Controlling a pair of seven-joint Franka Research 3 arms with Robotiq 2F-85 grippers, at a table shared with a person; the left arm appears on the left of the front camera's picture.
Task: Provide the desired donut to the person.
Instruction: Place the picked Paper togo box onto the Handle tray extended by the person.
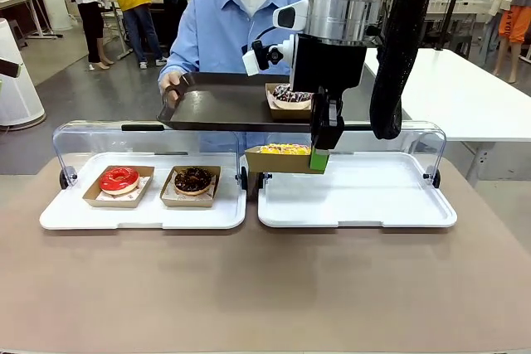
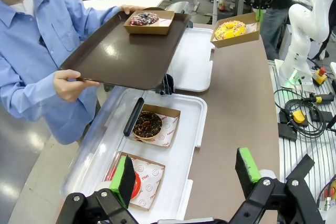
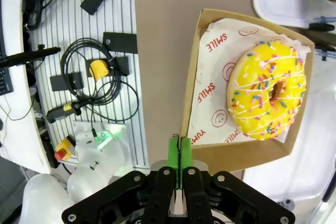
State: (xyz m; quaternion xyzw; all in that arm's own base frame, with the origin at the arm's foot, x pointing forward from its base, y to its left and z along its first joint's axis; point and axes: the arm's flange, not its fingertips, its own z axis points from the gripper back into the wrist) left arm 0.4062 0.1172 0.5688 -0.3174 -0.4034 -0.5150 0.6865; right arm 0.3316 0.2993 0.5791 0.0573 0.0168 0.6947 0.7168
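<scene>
Both right gripper pads tight on yellow donut's box

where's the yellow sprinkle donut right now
In the front view the yellow donut sits in its cardboard tray, held up by the right gripper at table centre, just below the person's brown tray.

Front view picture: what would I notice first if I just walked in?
Probably the yellow sprinkled donut in its cardboard box, hanging in the air, pinched at the box edge by the right gripper. Just behind it, the person holds out a brown tray that already carries a chocolate sprinkled donut.
</scene>
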